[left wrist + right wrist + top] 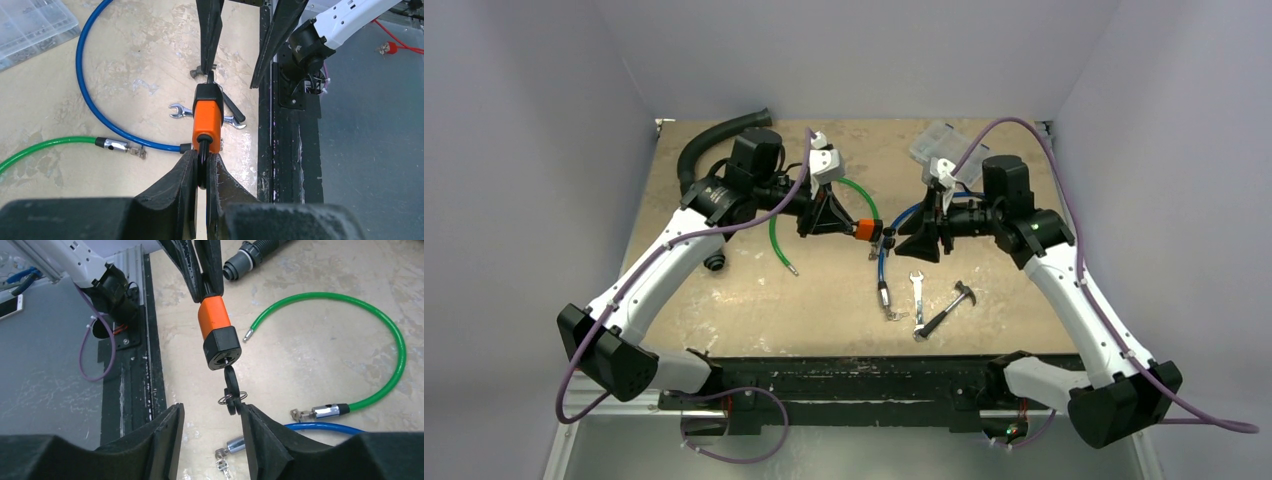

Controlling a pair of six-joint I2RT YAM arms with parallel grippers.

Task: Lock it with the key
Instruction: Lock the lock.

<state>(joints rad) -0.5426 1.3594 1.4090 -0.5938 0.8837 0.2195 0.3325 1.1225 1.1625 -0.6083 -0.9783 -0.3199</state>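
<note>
An orange padlock [863,228] with a black end is held in the air over the middle of the table. My left gripper [201,162] is shut on its black shackle; the orange body [207,120] points away from the wrist. A black-headed key [229,382] sits in the keyhole of the padlock [218,332], with spare keys on a ring hanging below. My right gripper [212,412] is open. Its right finger [255,432] touches the hanging keys, and its left finger stands apart.
A blue cable lock [886,250] and a green cable lock [776,240] lie on the table beneath. A spanner [917,290] and a small hammer [948,310] lie near the front. A clear parts box [942,148] and a black hose [709,145] are at the back.
</note>
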